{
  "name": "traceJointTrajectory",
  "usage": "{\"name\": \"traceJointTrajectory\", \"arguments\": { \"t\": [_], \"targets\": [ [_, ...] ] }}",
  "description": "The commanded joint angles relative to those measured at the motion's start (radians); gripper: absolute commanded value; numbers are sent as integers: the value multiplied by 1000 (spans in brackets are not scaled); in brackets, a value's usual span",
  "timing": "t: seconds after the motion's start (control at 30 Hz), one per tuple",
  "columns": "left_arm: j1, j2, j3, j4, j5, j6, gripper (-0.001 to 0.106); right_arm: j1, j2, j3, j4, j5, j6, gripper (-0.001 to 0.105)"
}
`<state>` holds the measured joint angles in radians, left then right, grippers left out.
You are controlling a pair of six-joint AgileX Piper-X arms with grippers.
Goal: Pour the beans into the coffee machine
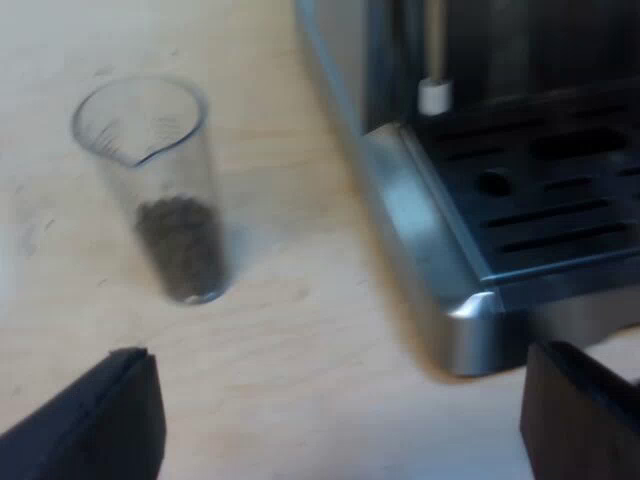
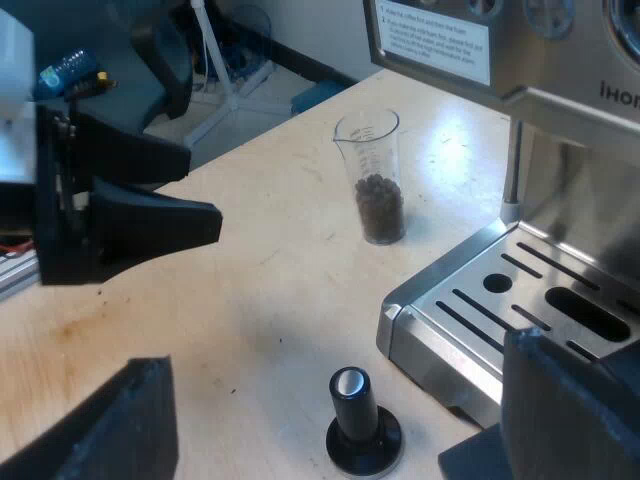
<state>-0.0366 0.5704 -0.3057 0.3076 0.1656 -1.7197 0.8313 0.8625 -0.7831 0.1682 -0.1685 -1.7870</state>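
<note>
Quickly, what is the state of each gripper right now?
Left gripper: open, holding nothing, near the measuring glass.
Right gripper: open, holding nothing, near the tamper.

Both arms were poised, wide open.
The left gripper (image 1: 340,360) held its two black fingers spread far apart; the right gripper (image 2: 338,352) did likewise.

The pale worktop (image 2: 260,300) carries an espresso machine (image 2: 470,310), a measuring glass (image 2: 372,170) and a tamper (image 2: 360,420). The measuring glass stands at the tamper's twelve o'clock.
</note>
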Motion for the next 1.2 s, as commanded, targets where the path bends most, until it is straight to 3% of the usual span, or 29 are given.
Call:
{"name": "traceJointTrajectory", "arguments": {
  "t": [0.03,0.1,0.33,0.6,0.83,1.03,1.2],
  "targets": [
    [59,30,-2,-37,66,-11,105,1,0,-10,-15,-6,-4,68],
    [113,53,-2,-45,123,-11,105,1,0,-10,-15,-6,-4,68],
    [125,73,15,-118,120,49,105,1,0,-10,-15,-6,-4,68],
    [125,73,133,-469,115,65,105,1,0,-10,-15,-6,-4,68],
    [125,78,190,-561,109,56,105,1,0,-10,-15,-6,-4,68],
    [125,203,197,-671,17,-13,105,1,0,-10,-15,-6,-4,68],
    [125,329,197,-736,18,-11,105,1,0,-10,-15,-6,-4,68]
  ]
}}
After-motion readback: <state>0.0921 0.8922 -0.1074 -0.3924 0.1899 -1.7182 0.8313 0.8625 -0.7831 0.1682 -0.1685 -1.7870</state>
